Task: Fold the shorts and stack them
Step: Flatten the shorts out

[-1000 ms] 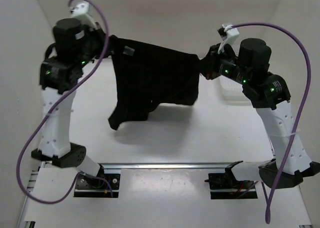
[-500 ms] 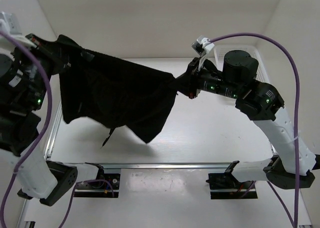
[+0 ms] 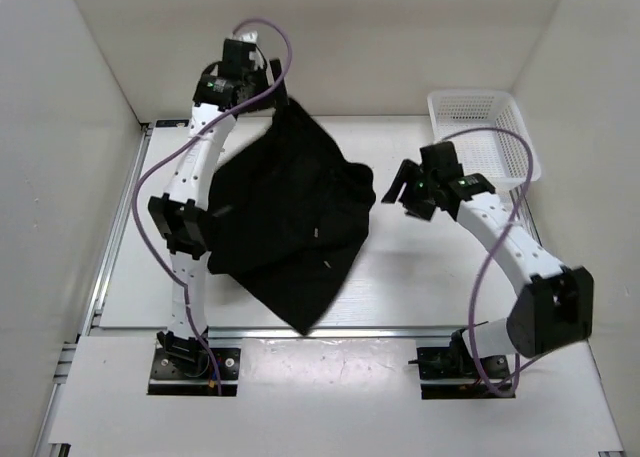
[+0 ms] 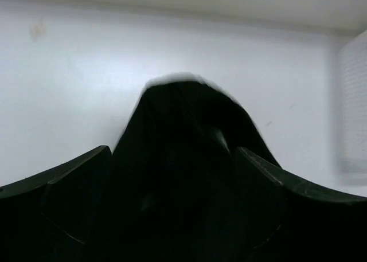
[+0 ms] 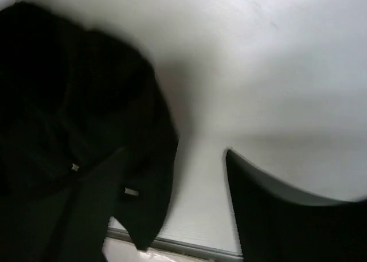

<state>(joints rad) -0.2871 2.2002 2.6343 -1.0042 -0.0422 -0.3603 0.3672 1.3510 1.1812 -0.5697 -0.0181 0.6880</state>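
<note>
From above, the shorts (image 3: 285, 217) are dropping, black and spread out, through the air over the table (image 3: 430, 277), well apart from the white mesh basket (image 3: 478, 99), which sits in the far corner on the right arm's side. The left gripper (image 3: 272, 89) sits at the cloth's far corner, beyond the shorts from the basket. The right gripper (image 3: 400, 194) hangs between basket and shorts, jaws spread, just beside the cloth.

In the left wrist view, black cloth fills the gap between the dark fingers (image 4: 69, 187). The jaws stand apart, but I cannot tell whether they press it.

In the right wrist view, bare table shows between the spread fingers (image 5: 275, 216).
</note>
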